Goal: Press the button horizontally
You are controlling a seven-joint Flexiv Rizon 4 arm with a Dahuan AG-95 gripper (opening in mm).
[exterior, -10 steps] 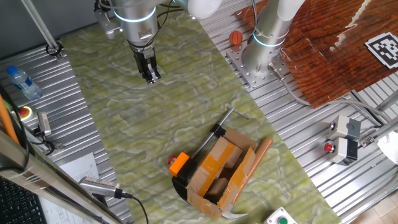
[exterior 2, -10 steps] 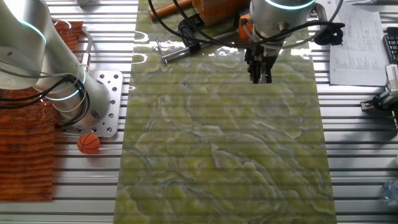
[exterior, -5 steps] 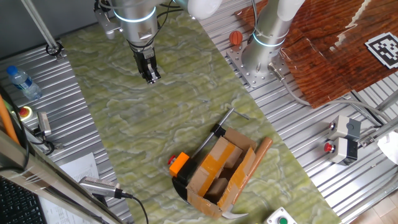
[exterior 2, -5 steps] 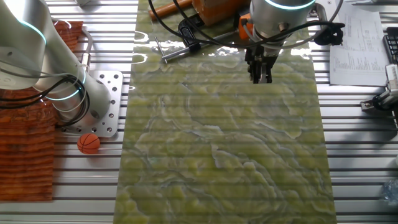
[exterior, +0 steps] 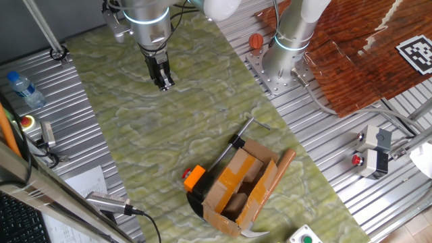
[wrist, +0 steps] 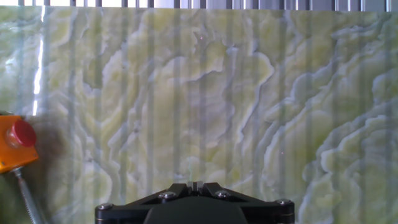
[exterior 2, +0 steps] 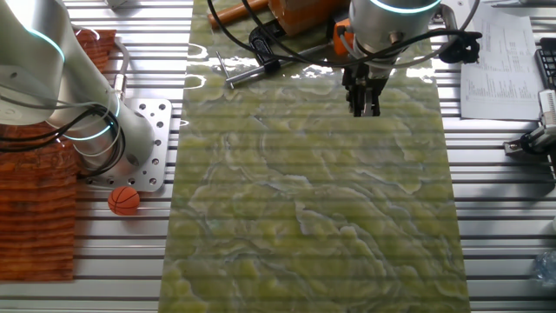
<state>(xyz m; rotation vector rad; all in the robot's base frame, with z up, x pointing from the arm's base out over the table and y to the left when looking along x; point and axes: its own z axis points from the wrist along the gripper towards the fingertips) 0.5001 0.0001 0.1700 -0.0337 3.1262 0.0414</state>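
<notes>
robotics lab: slotted aluminium bench (exterior: 378,202), fiducial marker (exterior: 414,52), mounted arm base (exterior: 283,57)

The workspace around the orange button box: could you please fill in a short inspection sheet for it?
Surface: green marbled mat over a ribbed metal table.
Job's things: red button on its orange housing, clamped by a cardboard box; untouched.
Clutter: water bottle, small basketball, papers.
Gripper: gripper hangs over the mat, far from the button; fingers closed, empty.
Cables: black cable near the box.
Surroundings: second arm's base, green button.
</notes>
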